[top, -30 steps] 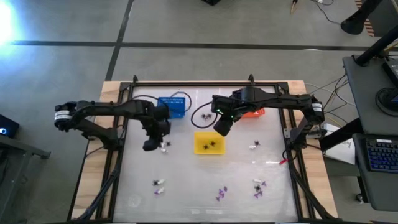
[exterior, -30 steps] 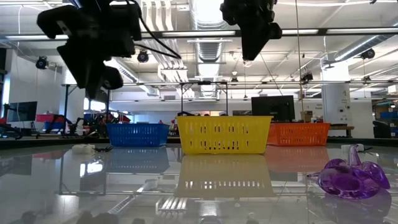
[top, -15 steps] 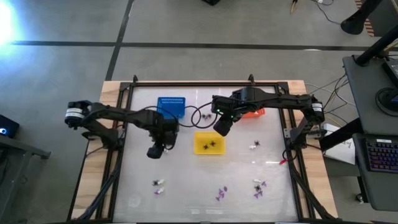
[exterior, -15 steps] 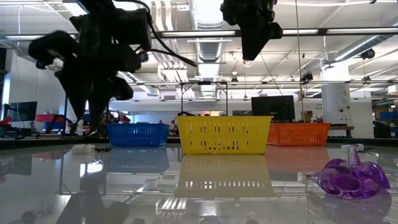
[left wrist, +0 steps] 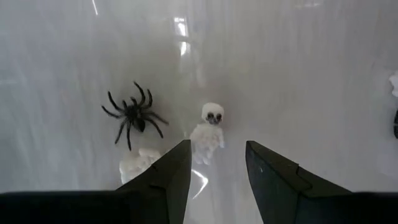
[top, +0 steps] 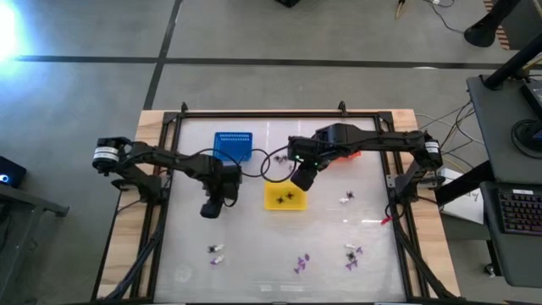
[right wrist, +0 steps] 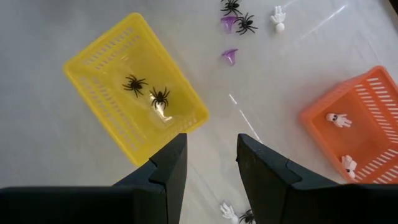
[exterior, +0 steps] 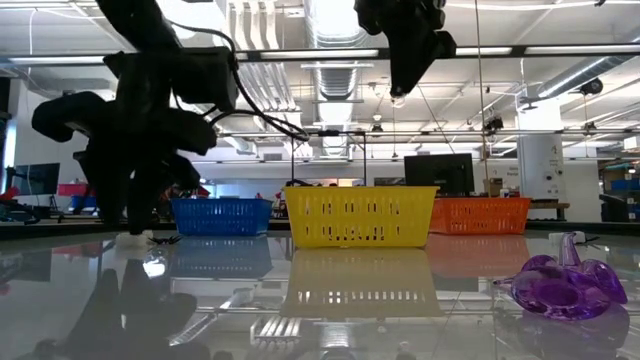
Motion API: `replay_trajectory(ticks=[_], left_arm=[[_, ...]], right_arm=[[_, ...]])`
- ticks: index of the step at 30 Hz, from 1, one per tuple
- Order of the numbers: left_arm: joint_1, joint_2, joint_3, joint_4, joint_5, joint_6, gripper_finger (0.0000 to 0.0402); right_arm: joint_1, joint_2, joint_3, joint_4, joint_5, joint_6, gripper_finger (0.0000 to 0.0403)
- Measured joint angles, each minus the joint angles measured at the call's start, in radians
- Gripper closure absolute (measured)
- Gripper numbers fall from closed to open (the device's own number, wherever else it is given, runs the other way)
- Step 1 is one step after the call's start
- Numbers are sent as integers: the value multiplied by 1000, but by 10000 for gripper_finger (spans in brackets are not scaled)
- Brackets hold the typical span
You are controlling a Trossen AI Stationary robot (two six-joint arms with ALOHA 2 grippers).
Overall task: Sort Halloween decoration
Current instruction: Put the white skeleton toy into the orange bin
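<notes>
The left gripper (left wrist: 214,163) hangs open and empty just above a white ghost (left wrist: 208,132) beside a black spider (left wrist: 132,115) on the table, seemingly mid-pick; next, lower and close on the ghost.

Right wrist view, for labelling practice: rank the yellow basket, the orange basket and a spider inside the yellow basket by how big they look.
1. Yellow basket, fully in frame.
2. Orange basket, cut off by the picture's edge, so its rank is unsure.
3. Spider, far smaller.
</notes>
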Motion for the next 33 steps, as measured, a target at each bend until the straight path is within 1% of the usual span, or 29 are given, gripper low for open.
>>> replay_trajectory(ticks=[8, 16, 19, 23, 29, 31, 33], left_arm=[[-1, 24, -3, 18, -7, -1, 265], [-1, 83, -2, 17, -8, -6, 265], [0, 93, -2, 18, -10, -8, 272], [0, 85, -4, 26, -21, -8, 303], [1, 70, -5, 24, -26, 0, 385], [1, 70, -6, 23, -23, 0, 393], [1, 70, -6, 23, -23, 0, 393]], right_arm=[[3, 0, 0, 0, 0, 24, 271], [10, 0, 0, 0, 1, 37, 271], [16, 0, 0, 0, 1, 42, 271], [21, 0, 0, 0, 1, 42, 271], [21, 0, 0, 0, 1, 42, 271], [21, 0, 0, 0, 1, 42, 271], [21, 0, 0, 0, 1, 42, 271]])
